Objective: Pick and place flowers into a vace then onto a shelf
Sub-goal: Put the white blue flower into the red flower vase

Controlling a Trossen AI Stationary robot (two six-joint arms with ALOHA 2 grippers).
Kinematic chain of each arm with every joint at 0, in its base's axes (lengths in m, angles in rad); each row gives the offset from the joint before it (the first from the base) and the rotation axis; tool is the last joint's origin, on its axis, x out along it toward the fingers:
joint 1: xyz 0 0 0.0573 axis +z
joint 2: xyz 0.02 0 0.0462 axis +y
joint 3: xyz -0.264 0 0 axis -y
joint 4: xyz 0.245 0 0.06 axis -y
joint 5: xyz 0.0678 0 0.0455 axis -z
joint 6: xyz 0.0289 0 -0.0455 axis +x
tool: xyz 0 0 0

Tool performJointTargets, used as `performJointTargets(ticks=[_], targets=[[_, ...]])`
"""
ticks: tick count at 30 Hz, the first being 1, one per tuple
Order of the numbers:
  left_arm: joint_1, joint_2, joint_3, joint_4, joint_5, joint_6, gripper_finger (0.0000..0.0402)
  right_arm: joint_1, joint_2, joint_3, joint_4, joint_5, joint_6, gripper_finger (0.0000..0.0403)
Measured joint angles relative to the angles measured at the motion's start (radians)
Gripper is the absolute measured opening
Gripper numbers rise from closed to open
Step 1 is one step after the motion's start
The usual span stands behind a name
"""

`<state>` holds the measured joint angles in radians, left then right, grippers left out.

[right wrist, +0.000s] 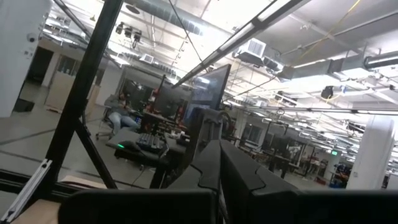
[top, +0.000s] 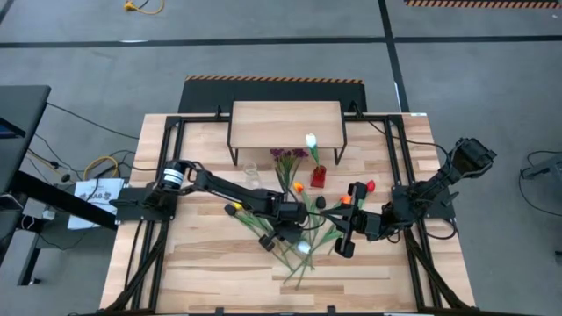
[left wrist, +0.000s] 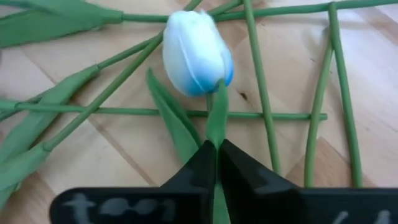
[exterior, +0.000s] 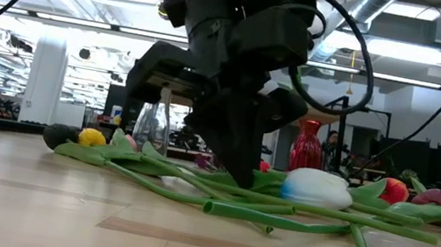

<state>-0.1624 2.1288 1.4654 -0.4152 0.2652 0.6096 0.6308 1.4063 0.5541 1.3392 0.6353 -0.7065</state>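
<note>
My left gripper (left wrist: pixel 217 149) is low on the slatted wood table (top: pixel 211 263), matte black fingers pinched on the thin green stem of a smooth white tulip (left wrist: pixel 196 53). More flowers (top: pixel 303 241) lie scattered around it. My right gripper (right wrist: pixel 219 155) is lifted, fingers together, empty. Plank-topped shelf (top: pixel 285 123) stands behind.

Slatted wooden table (top: pixel 202 263) carries flowers (top: pixel 294 254) (scattered), shelf (top: pixel 285 123).
</note>
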Motion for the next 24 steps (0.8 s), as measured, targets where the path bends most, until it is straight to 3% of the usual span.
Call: performJointTargets(ticks=[9,19,24], targets=[[-0.016,-0.026,0.000,-0.034,-0.088,0.012,0.0001,0.000,0.000,0.000,0.000,0.002,0.000,0.0000],[-0.052,-0.170,0.000,-0.118,-0.354,0.016,0.0000,0.000,0.000,0.000,0.000,0.025,-0.001,0.0000],[-0.060,-0.268,0.000,-0.180,-0.383,-0.005,0.0000,0.000,0.000,0.000,0.000,0.027,-0.001,0.0000]])
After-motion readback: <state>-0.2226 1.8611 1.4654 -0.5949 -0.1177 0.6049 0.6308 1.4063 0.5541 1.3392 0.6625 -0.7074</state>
